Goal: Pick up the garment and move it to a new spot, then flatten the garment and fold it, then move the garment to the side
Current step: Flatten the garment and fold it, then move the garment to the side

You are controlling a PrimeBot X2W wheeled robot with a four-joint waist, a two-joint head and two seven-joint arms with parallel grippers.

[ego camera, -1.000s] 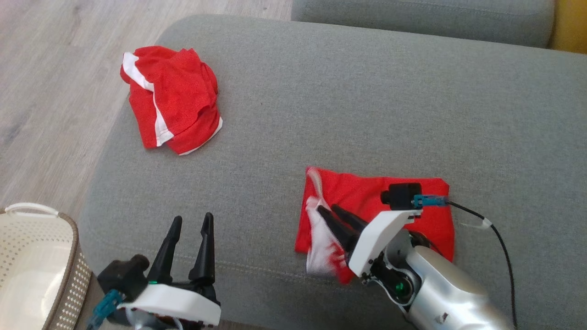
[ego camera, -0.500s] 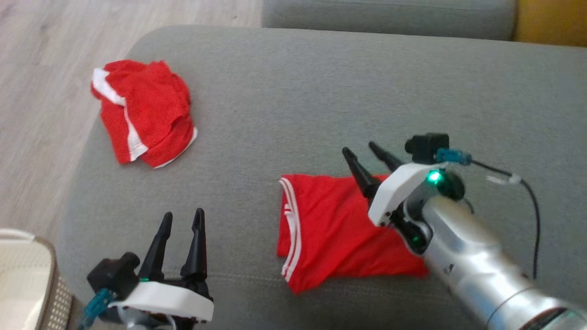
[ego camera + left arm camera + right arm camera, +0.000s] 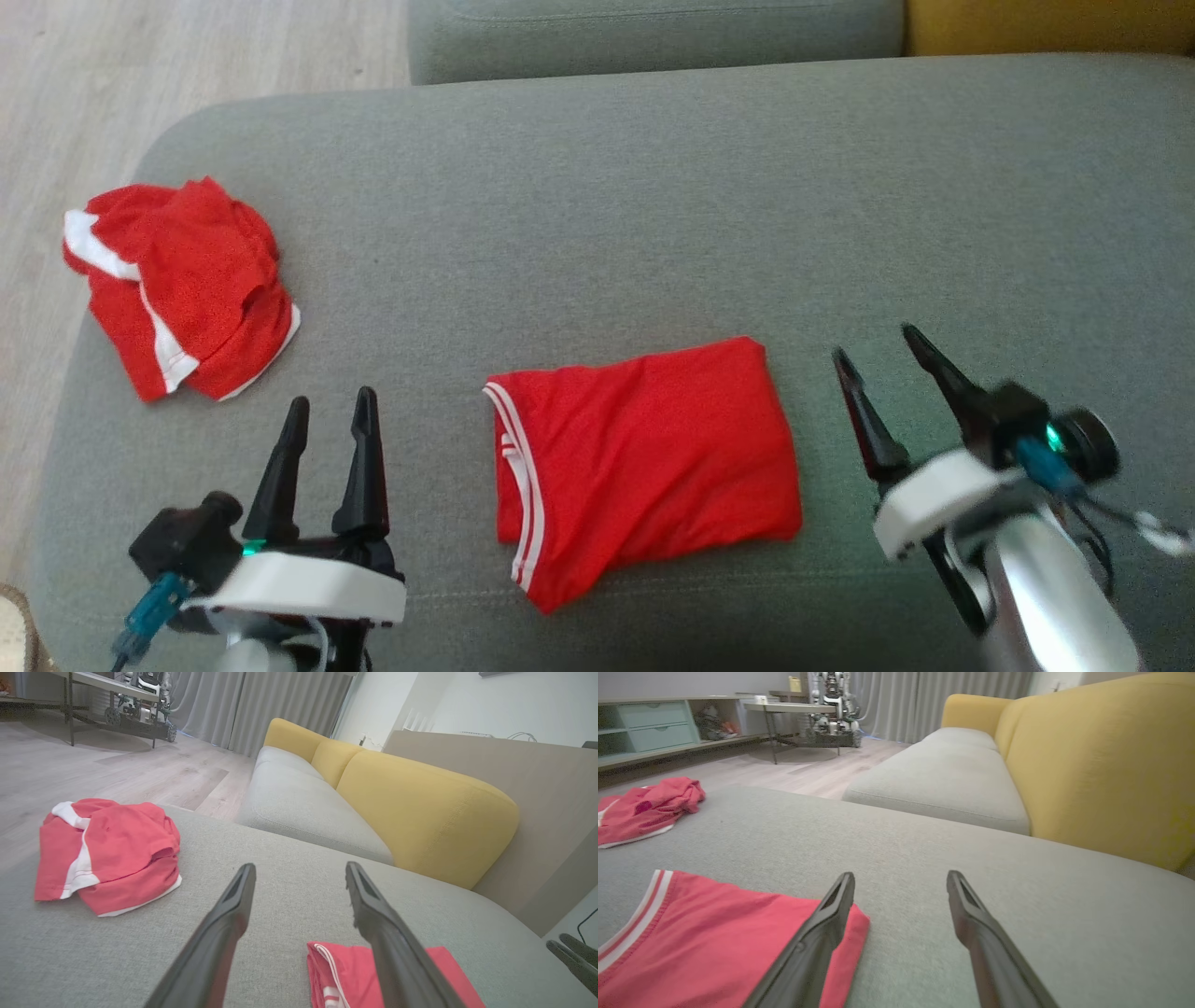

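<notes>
At the far left of the grey sofa seat [image 3: 597, 187] a crumpled red-and-white garment [image 3: 177, 289] lies near the rounded edge; nearer the robot, the left pincer [image 3: 332, 399] hovers with its two dark fingers spread wide and nothing between them. In the middle lies the folded red garment [image 3: 644, 457], a flat rectangle with its white-striped hem on the left, touched by neither pincer; just right of it the right pincer [image 3: 874, 343] stands wide and empty over bare cushion; a yellow backrest [image 3: 1046, 23] shows at the upper right.
</notes>
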